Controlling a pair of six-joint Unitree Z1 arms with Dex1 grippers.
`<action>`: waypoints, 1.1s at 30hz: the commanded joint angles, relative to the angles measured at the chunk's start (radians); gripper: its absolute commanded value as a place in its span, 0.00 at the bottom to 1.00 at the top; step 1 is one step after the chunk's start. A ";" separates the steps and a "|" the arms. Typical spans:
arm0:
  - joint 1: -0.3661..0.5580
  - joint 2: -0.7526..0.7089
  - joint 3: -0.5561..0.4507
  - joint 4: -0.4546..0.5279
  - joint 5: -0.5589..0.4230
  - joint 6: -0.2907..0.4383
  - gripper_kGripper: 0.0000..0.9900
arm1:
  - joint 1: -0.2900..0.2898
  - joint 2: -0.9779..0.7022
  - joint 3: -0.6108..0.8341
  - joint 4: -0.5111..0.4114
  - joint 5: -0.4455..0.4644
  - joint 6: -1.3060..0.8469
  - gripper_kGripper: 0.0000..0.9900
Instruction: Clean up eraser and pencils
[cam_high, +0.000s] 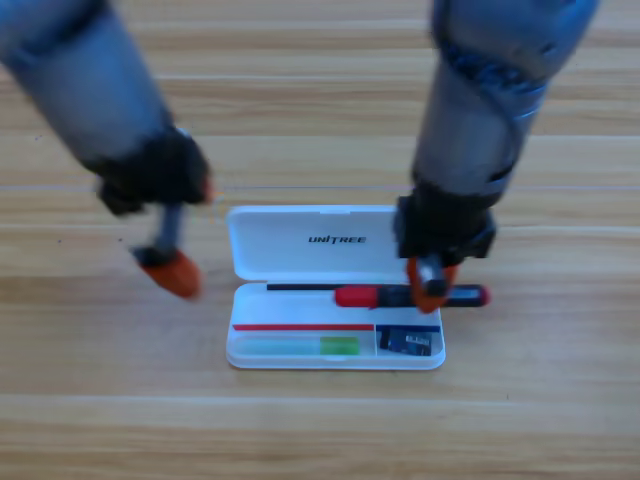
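Note:
The white case (300, 245) lies open in the middle of the table, lid at the back and tray in front. In the tray's front left slot rests the pale green pencil (300, 346). The dark eraser (409, 342) sits in the small front right compartment. The black pencil with red cap (365, 295) is held in the air above the tray's back edge, its red end sticking out past the right side. My right gripper (431, 285) points down on it, shut around the barrel. My left gripper (173, 268) hangs over bare wood left of the case, holding nothing.
The wooden table (320, 430) stretches all around the case. Both grey arms come down from the top edge, the left one (90, 90) over the upper left and the right one (480, 110) above the case's right end.

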 joint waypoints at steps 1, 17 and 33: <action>0.212 -0.182 0.112 0.015 -0.014 0.094 1.00 | 0.054 0.169 -0.108 0.032 -0.032 0.004 0.00; 0.433 -0.274 0.239 0.009 -0.145 0.238 1.00 | 0.063 0.301 -0.311 0.076 -0.089 0.002 0.00; 0.436 -0.280 0.278 -0.025 -0.161 0.238 1.00 | 0.063 0.302 -0.324 0.081 -0.104 0.001 0.38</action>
